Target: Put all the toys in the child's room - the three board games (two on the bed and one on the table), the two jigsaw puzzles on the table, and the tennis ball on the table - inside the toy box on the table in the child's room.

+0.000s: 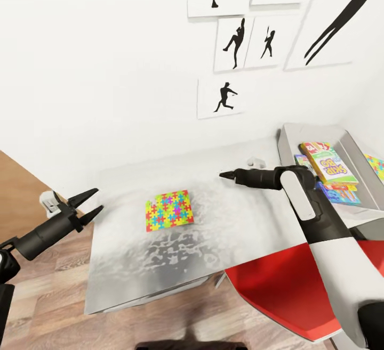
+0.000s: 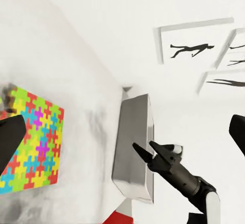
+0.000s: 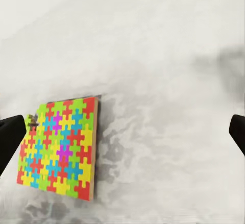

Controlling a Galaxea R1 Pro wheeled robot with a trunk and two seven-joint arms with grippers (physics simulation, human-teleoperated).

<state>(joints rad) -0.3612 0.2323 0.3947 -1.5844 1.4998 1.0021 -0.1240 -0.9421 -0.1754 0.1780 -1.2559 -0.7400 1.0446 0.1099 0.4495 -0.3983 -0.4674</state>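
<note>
A jigsaw puzzle lies flat on the pale grey table, well apart from the light grey toy box at the table's far right end, which holds a white-green "SKIP-BO" board game lying over a blue printed game box. The right gripper hovers above the table between the puzzle and the toy box, fingers apart and empty. The left gripper hangs beyond the table edge on the puzzle's other side, fingers spread and empty.
</note>
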